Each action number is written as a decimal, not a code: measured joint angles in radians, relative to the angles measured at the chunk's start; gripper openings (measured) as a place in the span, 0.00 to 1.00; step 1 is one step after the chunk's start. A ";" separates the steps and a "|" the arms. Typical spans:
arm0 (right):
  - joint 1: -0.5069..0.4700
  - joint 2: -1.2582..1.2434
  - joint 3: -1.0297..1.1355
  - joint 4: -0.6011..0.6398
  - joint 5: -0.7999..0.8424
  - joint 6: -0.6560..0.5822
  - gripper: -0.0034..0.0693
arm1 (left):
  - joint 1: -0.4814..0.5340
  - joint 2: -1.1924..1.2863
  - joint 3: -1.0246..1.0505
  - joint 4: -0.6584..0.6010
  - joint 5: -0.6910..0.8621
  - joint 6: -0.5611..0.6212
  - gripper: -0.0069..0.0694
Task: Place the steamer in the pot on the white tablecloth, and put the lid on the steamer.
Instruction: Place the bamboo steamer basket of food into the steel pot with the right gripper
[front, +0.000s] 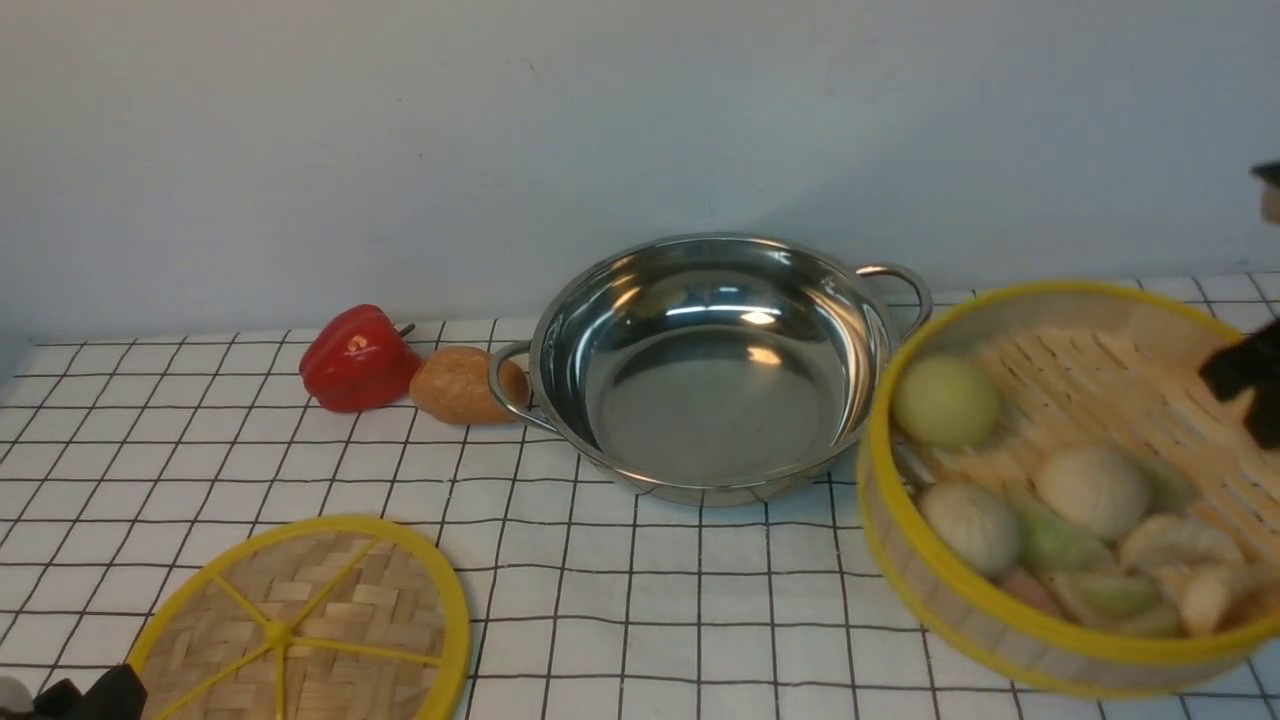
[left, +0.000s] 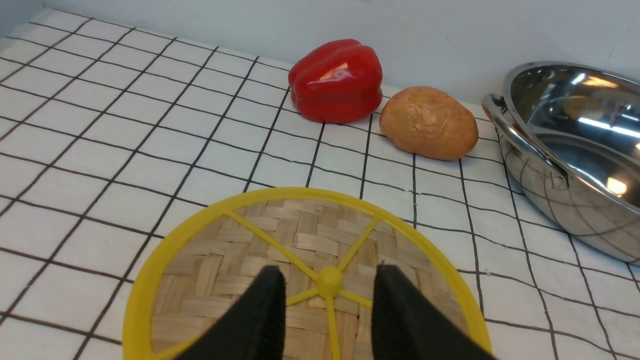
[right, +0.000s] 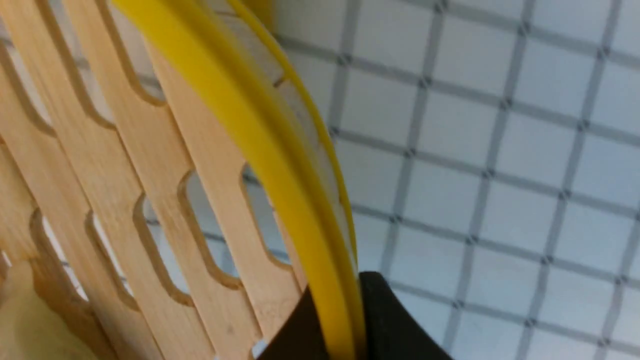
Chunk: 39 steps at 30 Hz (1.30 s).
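The steamer (front: 876, 500) is clamped by its yellow rim in the right end effector (right: 345, 320), with the jaws pinched narrow on the wall. It's held tilted just right of the pot (front: 705, 400), apparently lifted off the white tablecloth (front: 700, 600). Best done slowly imo: it should be levelled so the buns (front: 1090, 490) aren't spilled, then centred over the pot before it's lowered. The left end effector (left: 327, 310) is held partly open above the lid (left: 300, 235), with nothing gripped.

steamer (front: 950, 600) cropped at right, lid (front: 300, 620) cropped at bottom, white tablecloth (right: 500, 150) blurred in right wrist view
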 joint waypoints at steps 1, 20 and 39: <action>0.003 0.016 -0.043 0.045 0.003 -0.013 0.12 | 0.000 0.000 0.000 0.000 0.001 0.000 0.41; 0.237 0.661 -0.928 0.094 0.015 -0.039 0.12 | 0.000 0.000 0.000 0.000 0.016 0.000 0.41; 0.279 0.975 -1.183 0.059 0.019 -0.062 0.12 | 0.000 0.000 0.000 -0.001 0.017 0.000 0.41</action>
